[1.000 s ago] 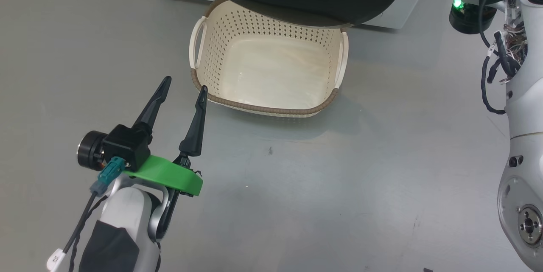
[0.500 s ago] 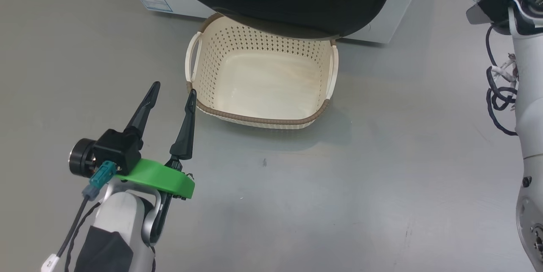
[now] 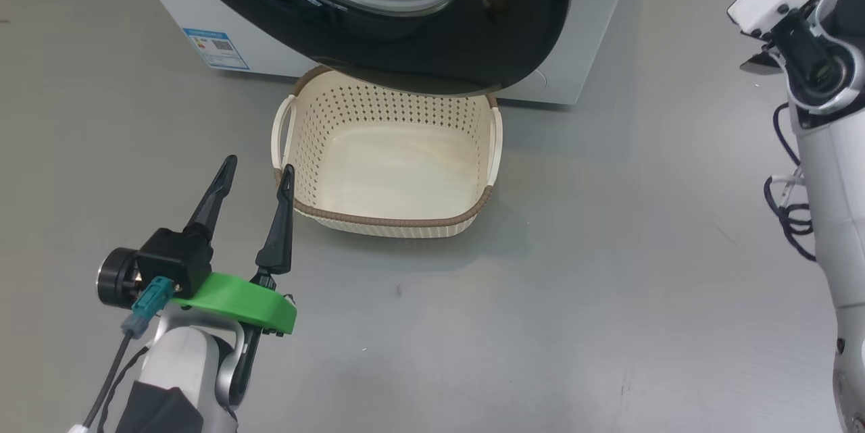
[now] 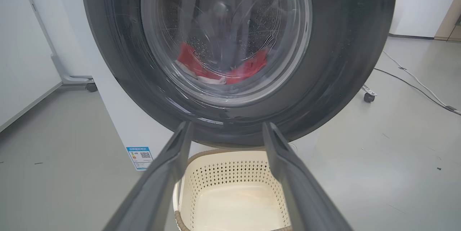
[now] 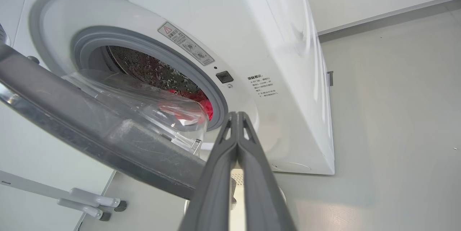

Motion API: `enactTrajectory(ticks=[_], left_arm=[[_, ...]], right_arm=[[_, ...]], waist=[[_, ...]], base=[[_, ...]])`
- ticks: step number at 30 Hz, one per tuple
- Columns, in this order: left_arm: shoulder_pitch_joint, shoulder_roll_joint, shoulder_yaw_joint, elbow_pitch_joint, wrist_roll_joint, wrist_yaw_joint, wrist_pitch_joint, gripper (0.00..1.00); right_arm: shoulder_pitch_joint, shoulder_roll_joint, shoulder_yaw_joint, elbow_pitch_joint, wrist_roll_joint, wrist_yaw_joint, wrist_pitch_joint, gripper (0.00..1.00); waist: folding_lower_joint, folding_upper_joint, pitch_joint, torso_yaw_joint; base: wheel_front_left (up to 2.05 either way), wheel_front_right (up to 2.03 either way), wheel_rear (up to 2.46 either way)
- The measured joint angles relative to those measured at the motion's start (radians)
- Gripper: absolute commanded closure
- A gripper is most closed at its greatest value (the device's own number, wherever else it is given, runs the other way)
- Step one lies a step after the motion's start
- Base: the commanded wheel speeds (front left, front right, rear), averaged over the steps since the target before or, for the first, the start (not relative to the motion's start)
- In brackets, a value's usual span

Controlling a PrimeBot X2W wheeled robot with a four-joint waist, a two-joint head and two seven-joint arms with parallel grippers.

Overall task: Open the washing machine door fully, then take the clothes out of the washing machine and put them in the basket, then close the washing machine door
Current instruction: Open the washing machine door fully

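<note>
- My left gripper [image 3: 259, 164] is spread wide with nothing in it, hovering over the floor [image 3: 554, 298] just beside the near left corner of the basket [image 3: 392, 222].
- My right gripper [image 5: 234, 115] has its fingers pressed together on nothing, pointing at the washing machine [image 5: 284, 43].
- The washing machine door [image 3: 520, 34] stands partly open over the basket's far edge.
- The clothes [image 5: 206, 105] lie in the drum [image 5: 144, 69].
</note>
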Motion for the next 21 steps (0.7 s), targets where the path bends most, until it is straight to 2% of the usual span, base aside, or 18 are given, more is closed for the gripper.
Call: enactTrajectory(ticks=[5,10,21], left_arm=[[0.017,0.0,0.014,0.0,-0.012,0.001,0.0,0.0],[0.039,0.001,0.037,0.001,-0.011,0.008,0.0,0.0],[0.052,0.001,0.045,-0.003,-0.009,0.008,0.0,0.0]], right_arm=[[0.105,0.009,-0.006,-0.035,-0.008,0.0,-0.117,1.0],[0.171,0.021,0.067,-0.12,-0.045,0.0,-0.214,1.0],[0.345,-0.029,0.177,-0.174,-0.215,0.0,-0.42,1.0]], waist=[[0.0,0.0,-0.027,-0.02],[0.0,0.0,-0.044,-0.041],[0.0,0.0,-0.069,-0.071]], base=[[0.0,0.0,0.0],[0.0,0.0,0.0],[0.0,0.0,0.0]])
